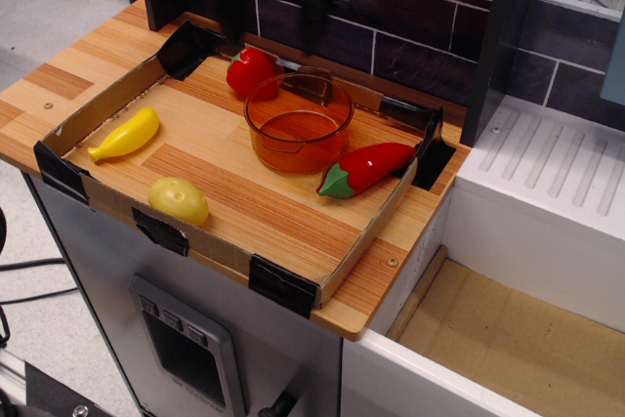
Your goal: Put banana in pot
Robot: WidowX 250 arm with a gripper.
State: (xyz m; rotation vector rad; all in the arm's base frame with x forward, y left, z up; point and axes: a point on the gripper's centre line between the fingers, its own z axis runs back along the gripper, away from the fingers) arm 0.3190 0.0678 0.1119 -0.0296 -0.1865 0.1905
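Observation:
The yellow banana lies at the left side of the cardboard-edged tray, stem tip pointing front-left. The transparent orange pot stands empty in the middle back of the tray. My gripper hangs open and empty above the tray's back edge, behind the pot and over a red toy; it is motion-blurred. It is far from the banana, up and to its right.
A pale yellow egg-shaped toy lies at the tray's front left. A red pepper-like toy sits behind the pot, and a red chili lies to its right. A dark tiled wall stands behind, and a white sink unit is at the right.

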